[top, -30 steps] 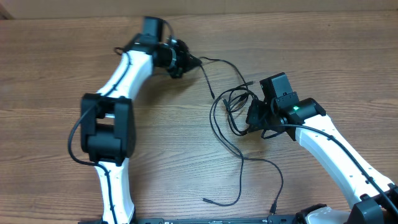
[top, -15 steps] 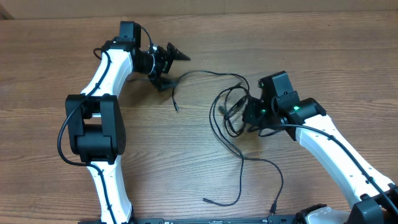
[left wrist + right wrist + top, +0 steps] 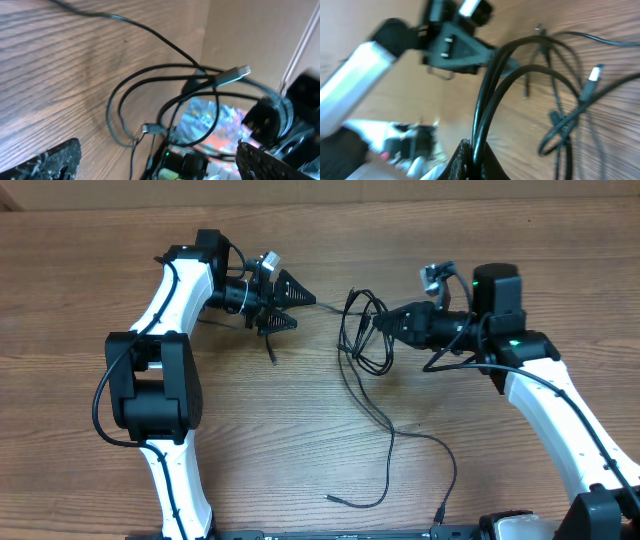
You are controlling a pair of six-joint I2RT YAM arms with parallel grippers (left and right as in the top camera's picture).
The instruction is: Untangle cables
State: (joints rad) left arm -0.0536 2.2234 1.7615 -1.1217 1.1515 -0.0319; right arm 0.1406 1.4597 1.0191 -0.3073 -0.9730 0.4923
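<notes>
At wooden desk [image 3: 300, 430] centre | thin black flexible cables [image 3: 365, 340] mostly knotted, one strand reaching left | right gripper [image 3: 383, 323] jaws pinch loops | left gripper [image 3: 283, 304] jaws spread | separation barely begun

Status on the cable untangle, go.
Left claw open, one strand running past it. Right claw shut on cables, pinching the looped bunch. Loops tangled; two loose ends lie on table.
</notes>
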